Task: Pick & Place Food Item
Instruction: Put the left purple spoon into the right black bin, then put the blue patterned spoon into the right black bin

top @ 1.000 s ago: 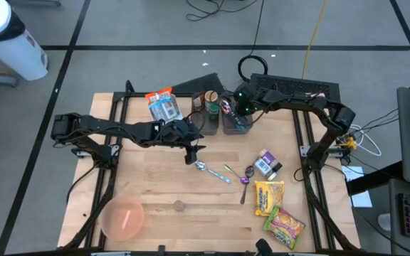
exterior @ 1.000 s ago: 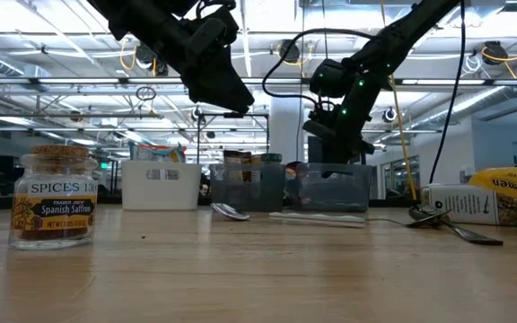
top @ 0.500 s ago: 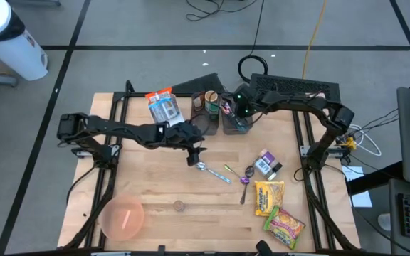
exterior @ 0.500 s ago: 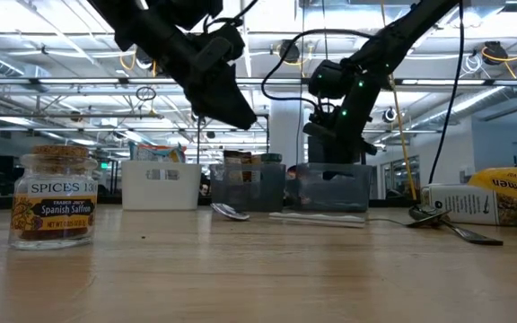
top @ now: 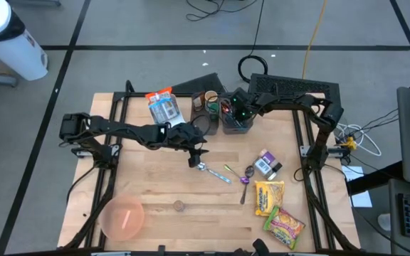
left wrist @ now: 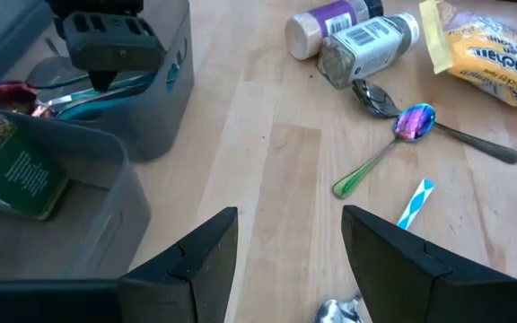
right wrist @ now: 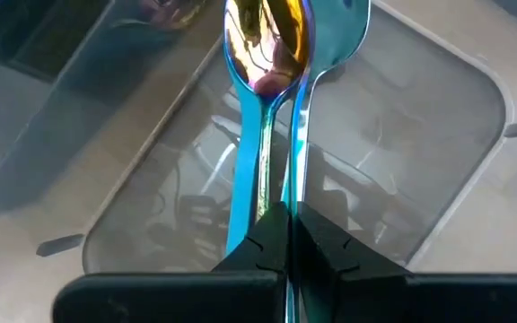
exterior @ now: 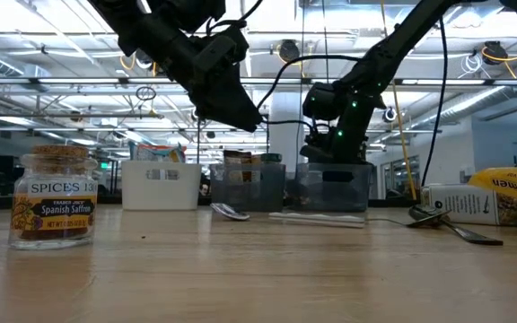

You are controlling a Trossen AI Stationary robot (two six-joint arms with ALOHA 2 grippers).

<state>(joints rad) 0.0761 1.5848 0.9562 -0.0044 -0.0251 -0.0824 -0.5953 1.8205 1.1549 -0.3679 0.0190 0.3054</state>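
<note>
My right gripper (right wrist: 287,235) reaches down into the clear bin (top: 237,122) at the table's far side. It is shut on an iridescent spoon (right wrist: 335,36), and a second spoon (right wrist: 266,40) lies beside that one. My left gripper (left wrist: 290,247) hangs open above the table's middle, over a silver spoon (top: 205,168) that lies flat. Food items lie untouched: two ramen packets (top: 269,197), two spice bottles (top: 265,165), a saffron jar (exterior: 54,197) and a snack bag (top: 164,107). My right gripper pinches the thin teal handle (right wrist: 296,179) of a spoon between its two shut fingers, coming from above and slanting down along the handle. The spoon's bowl points away from the fingers into the clear bin. I cannot tell whether the second spoon's handle is also caught.
A second bin (top: 206,117) holding a green container stands left of the clear bin. A green-handled spoon (left wrist: 393,144) and the silver spoon's blue-striped handle (left wrist: 416,202) lie mid-table. A pink bowl (top: 123,217) sits at the near left corner. Bare wood lies between bowl and packets.
My right gripper has sunk lower into the clear bin, staying shut with the spoon. My left gripper has eased down and a little toward the silver spoon, still open.
</note>
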